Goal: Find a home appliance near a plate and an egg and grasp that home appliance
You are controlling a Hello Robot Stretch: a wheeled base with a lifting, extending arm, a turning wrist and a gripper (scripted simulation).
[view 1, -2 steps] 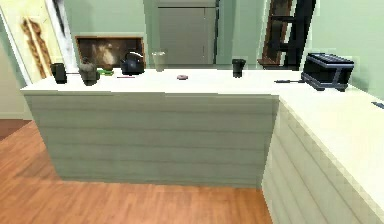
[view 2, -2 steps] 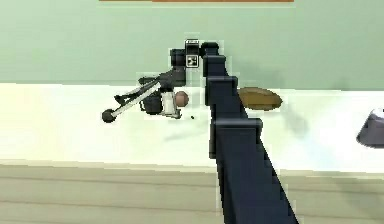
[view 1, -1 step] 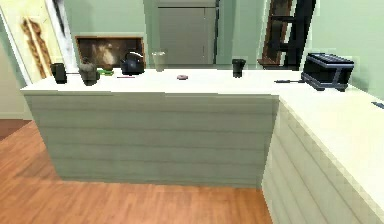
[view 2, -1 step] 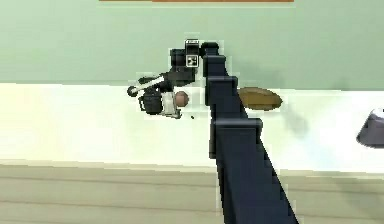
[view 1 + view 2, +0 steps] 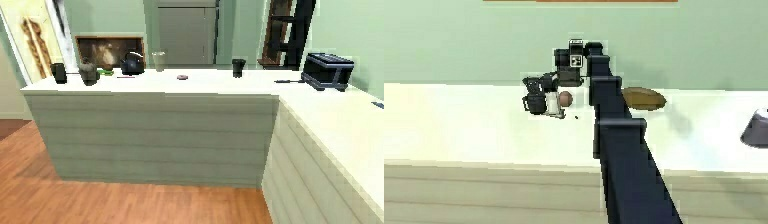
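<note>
Broadly, we face a pale L-shaped bench (image 5: 200, 95) with a smooth top and horizontally panelled fronts. Its two runs meet at an inner corner toward the forward view's right, and warm wood-plank floor (image 5: 120, 190) lies bare before them. In the arm side view the dark square-section arm (image 5: 624, 160) reaches out over the bench's white top. A black boxy appliance (image 5: 328, 70), hard-edged, stands on the right run near the far wall, well apart from a rounded black kettle (image 5: 132, 64). A flat brown oval dish (image 5: 646, 98) lies just right of the arm. The tool (image 5: 534, 98) shows just left of a small round pinkish-brown egg-like thing (image 5: 565, 100); we cannot tell whether it holds anything.
</note>
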